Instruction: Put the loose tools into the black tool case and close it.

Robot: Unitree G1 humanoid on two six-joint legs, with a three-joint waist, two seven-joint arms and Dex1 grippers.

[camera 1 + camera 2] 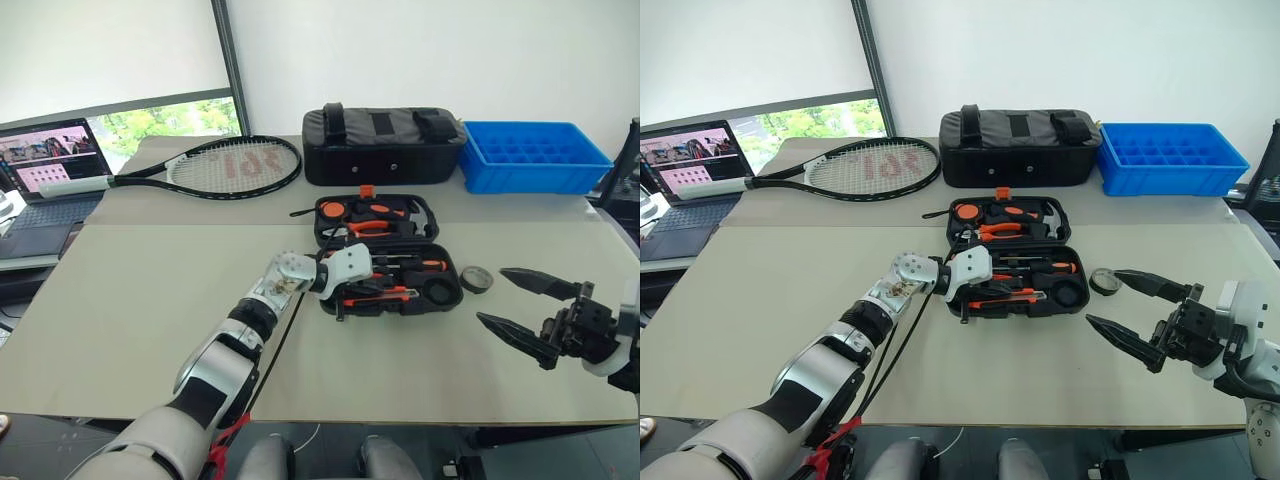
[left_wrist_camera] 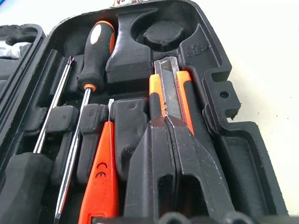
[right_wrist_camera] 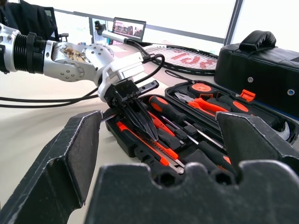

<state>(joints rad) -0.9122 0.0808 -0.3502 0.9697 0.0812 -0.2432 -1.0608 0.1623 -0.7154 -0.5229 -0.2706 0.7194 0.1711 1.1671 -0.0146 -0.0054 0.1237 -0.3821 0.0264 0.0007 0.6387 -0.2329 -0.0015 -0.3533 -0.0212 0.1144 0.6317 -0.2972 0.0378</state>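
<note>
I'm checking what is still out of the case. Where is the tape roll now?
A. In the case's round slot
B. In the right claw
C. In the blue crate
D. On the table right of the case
D: the tape roll lies on the table just right of the open case, apart from the open right claw.

Your two head views look forward and down over the table [image 1: 150, 300]. Your left wrist view sits very close above the open black tool case [image 2: 210, 60]. Your right wrist view faces that case [image 3: 261, 116] level, from farther off.
</note>
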